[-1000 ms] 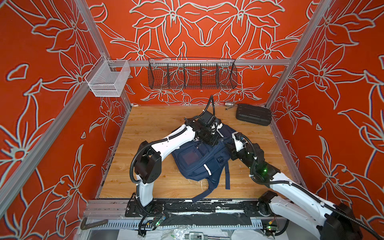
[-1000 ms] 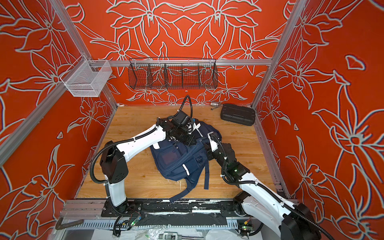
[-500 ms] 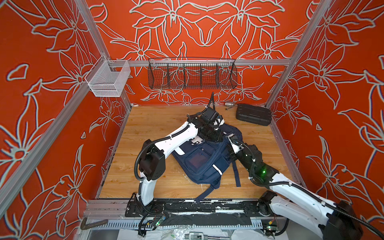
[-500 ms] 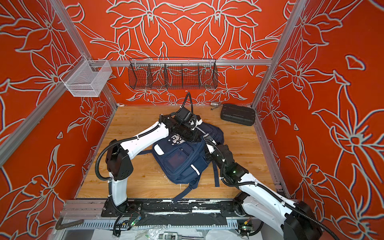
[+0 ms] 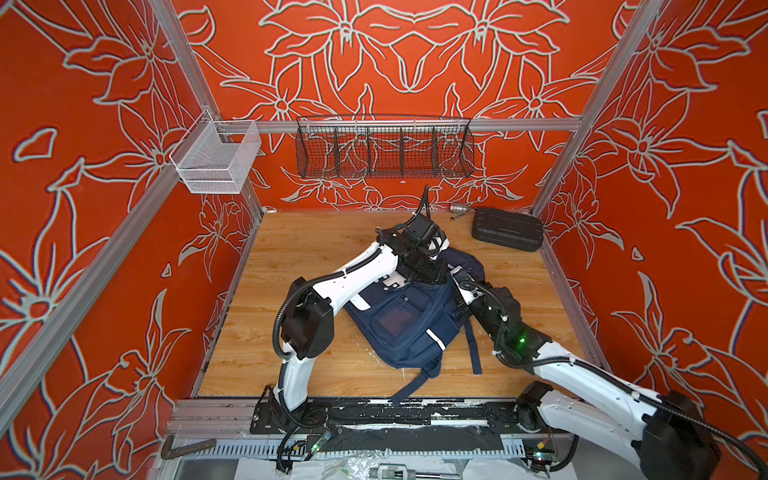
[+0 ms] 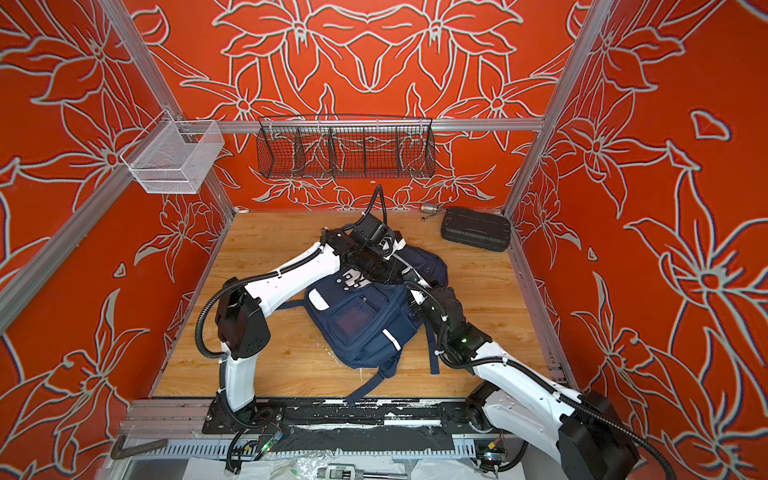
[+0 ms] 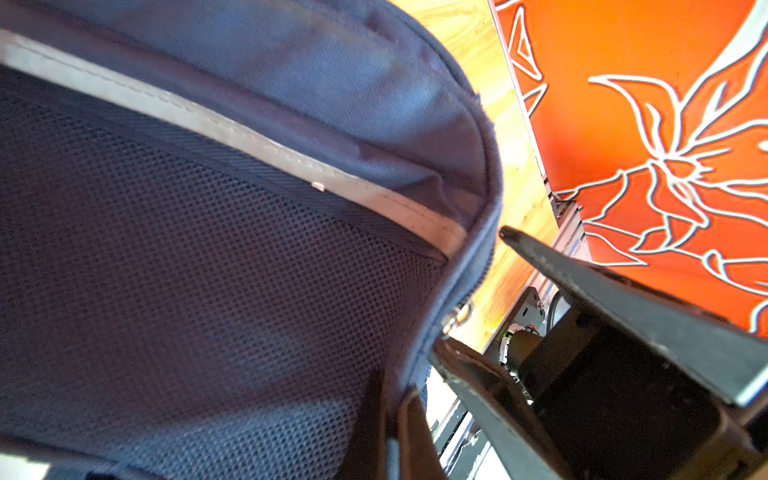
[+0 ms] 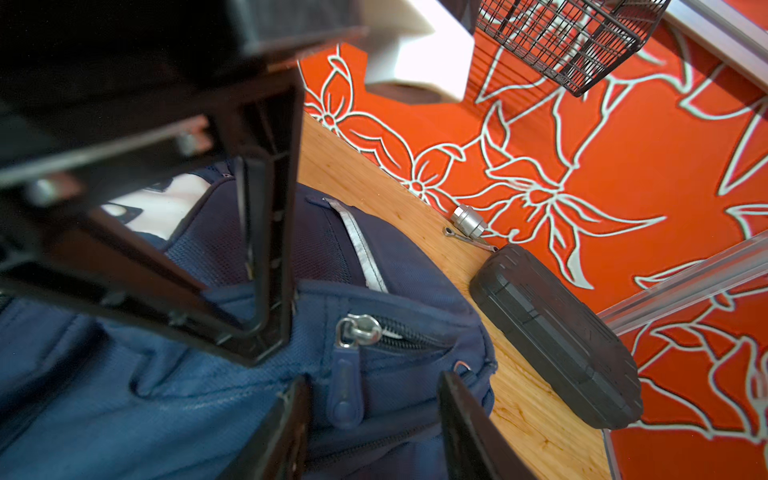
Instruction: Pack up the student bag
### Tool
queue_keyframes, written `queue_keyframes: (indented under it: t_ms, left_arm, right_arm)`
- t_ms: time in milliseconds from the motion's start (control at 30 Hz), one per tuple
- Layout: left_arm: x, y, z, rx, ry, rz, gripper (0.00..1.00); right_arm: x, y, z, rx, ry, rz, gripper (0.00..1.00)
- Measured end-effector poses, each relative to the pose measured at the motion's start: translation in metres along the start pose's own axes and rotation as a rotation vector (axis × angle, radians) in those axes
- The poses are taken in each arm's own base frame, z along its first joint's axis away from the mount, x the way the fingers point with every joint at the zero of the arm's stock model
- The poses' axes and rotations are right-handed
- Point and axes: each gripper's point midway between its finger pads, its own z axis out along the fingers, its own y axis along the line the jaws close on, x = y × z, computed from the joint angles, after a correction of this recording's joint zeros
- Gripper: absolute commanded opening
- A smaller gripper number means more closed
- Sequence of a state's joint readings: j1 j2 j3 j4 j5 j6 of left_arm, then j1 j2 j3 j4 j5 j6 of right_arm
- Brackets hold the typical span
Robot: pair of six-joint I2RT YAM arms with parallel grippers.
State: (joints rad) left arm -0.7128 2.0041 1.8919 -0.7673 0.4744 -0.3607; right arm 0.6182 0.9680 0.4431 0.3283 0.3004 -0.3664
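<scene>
Currently held: left gripper (image 7: 395,386) is clamped tight on a fold of the large navy-blue fabric student bag (image 5: 409,328), right beside its zip line.
Right gripper (image 8: 372,378): jaws parted about halfway, gripping nothing; the long blue rubbery zip pull tab (image 8: 344,395) hangs between them, closer to one finger.
Bag position: lying flat on the pale wooden tabletop (image 5: 316,257), directly beneath both grippers.
Silver metal zip slider (image 8: 359,328): just ahead of the right gripper's tips; whether this pocket is zipped fully shut I cannot tell.
Step in hand: by my judgement, catching the tab so the zip can be run open for packing.
Doing it well: centre the tab between the jaws and close on the tab alone, not the cloth. Then draw along the zip line, never upward, with the left gripper holding the fabric taut.
Watch: black ribbed hard plastic case (image 8: 557,336) lies beyond the right gripper, apart from the bag; end the pull short of it.
</scene>
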Motion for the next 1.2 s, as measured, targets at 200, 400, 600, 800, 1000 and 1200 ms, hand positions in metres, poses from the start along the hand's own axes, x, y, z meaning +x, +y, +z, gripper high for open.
queue_keyframes:
  t_ms: [200,400,600,800,1000,1200]
  left_arm:
    - [-0.003,0.000,0.001,-0.002,-0.008,-0.005,0.00]
    - [-0.007,0.004,0.003,-0.004,-0.018,-0.015,0.00]
    - [-0.008,0.005,0.003,-0.006,-0.023,-0.013,0.00]
    - [-0.002,0.005,0.005,-0.008,-0.002,0.000,0.00]
    - [0.005,0.007,0.005,-0.005,0.017,0.003,0.00]
    - [0.007,0.007,0.004,-0.007,0.022,0.022,0.00]
  right_arm:
    - [0.001,-0.002,0.007,0.038,0.005,-0.015,0.50]
    - [0.004,-0.002,0.016,0.069,0.011,-0.015,0.47]
    - [0.005,-0.008,0.015,0.102,0.021,0.017,0.39]
    - [0.000,-0.028,0.000,0.151,-0.001,0.087,0.40]
    - [-0.006,-0.042,-0.010,0.158,-0.033,0.159,0.41]
    - [0.002,-0.022,-0.008,0.020,-0.012,0.163,0.48]
